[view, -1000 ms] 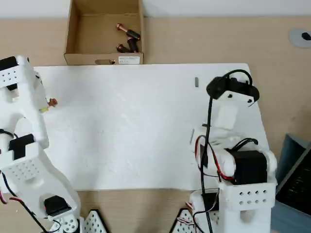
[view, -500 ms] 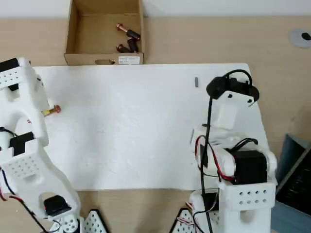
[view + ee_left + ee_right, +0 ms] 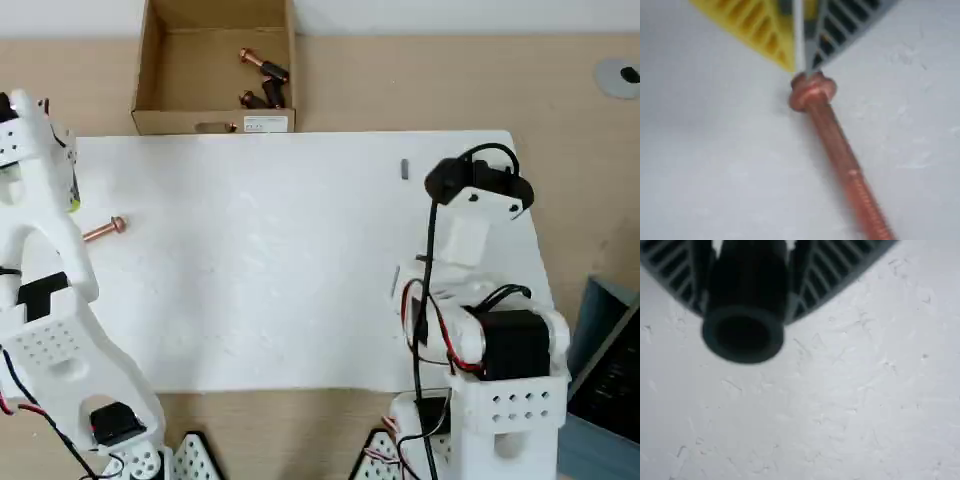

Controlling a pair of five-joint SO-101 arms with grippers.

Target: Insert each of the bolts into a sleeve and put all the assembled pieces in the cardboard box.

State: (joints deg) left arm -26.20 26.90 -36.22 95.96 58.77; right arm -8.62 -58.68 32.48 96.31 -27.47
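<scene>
A copper bolt [image 3: 103, 230] lies flat on the white foam sheet [image 3: 280, 270] near its left edge. In the left wrist view the bolt [image 3: 835, 145] has its head just past the tips of my left gripper [image 3: 804, 67], whose yellow and grey fingers are shut together with nothing between them. My right gripper [image 3: 747, 295] is shut on a black sleeve [image 3: 743, 335], which it holds just over the foam with the open end facing the camera. Beyond the foam, left of centre, stands the cardboard box [image 3: 142, 70] with assembled pieces [image 3: 265, 80] inside.
The left arm [image 3: 40, 180] stands over the foam's left edge, the right arm [image 3: 470, 260] over its right side. A small grey piece [image 3: 404, 169] lies near the right arm. A wide stretch of foam separates the arms.
The bolt left the left gripper's tips and now lies on the foam a little nearer. The left arm drew back toward the far left. The right arm has not moved.
</scene>
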